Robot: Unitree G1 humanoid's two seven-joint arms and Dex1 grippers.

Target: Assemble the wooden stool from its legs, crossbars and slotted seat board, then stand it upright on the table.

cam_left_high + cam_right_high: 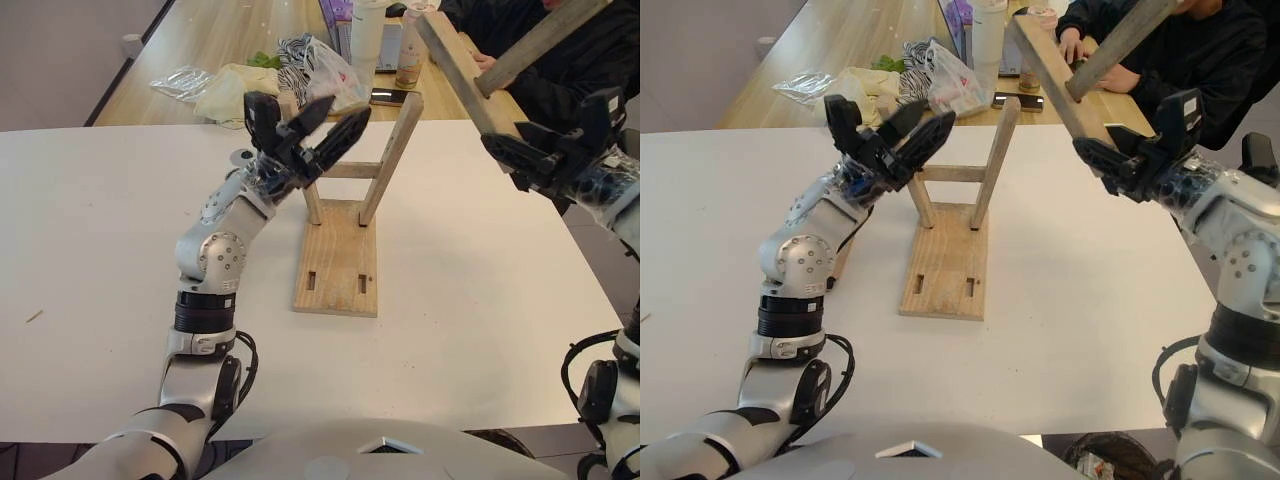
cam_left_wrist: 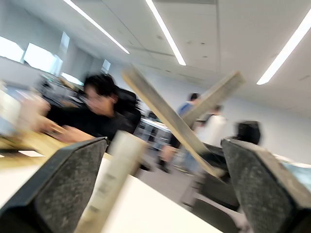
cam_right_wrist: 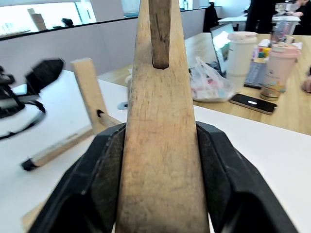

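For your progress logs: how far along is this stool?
Done: one leg pair with crossbar stands in the seat board's far slots. In hand: the right claw grips the second leg piece; the left claw is open by the standing legs. Left: fill the near slots, stand it upright.

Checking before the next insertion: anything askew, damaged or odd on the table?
Nothing damaged or spilled. Seat board lies flat with one leg pair standing in its far slots; near slots empty. Right gripper holds the second leg frame tilted in the air. Left gripper open near the standing legs.
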